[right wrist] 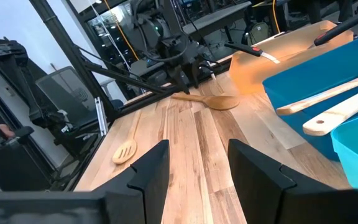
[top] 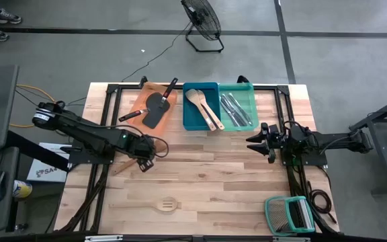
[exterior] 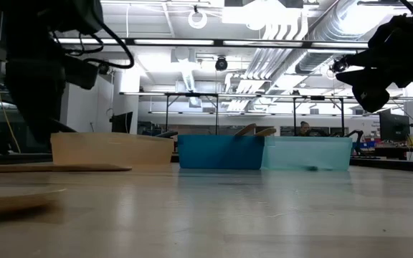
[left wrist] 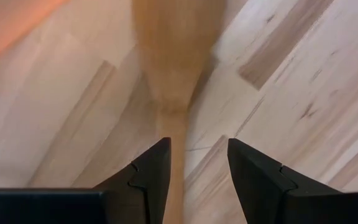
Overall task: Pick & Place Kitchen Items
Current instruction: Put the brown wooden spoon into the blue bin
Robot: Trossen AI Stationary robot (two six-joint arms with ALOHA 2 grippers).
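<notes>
Currently the left gripper [left wrist: 197, 165] hangs low over the table [top: 234, 181] with its jaws apart, straddling the handle of a wooden spoon [right wrist: 207, 99] that lies flat just in front of the orange tray [top: 150, 91]; the right gripper [right wrist: 194, 165], jaws likewise apart and holding nothing, waits above the table near the teal tray [top: 250, 87]. Judged from its pale, smooth, rigid wood, the spoon should be light and stiff, best gripped across the narrow handle just behind the oval bowl.
</notes>
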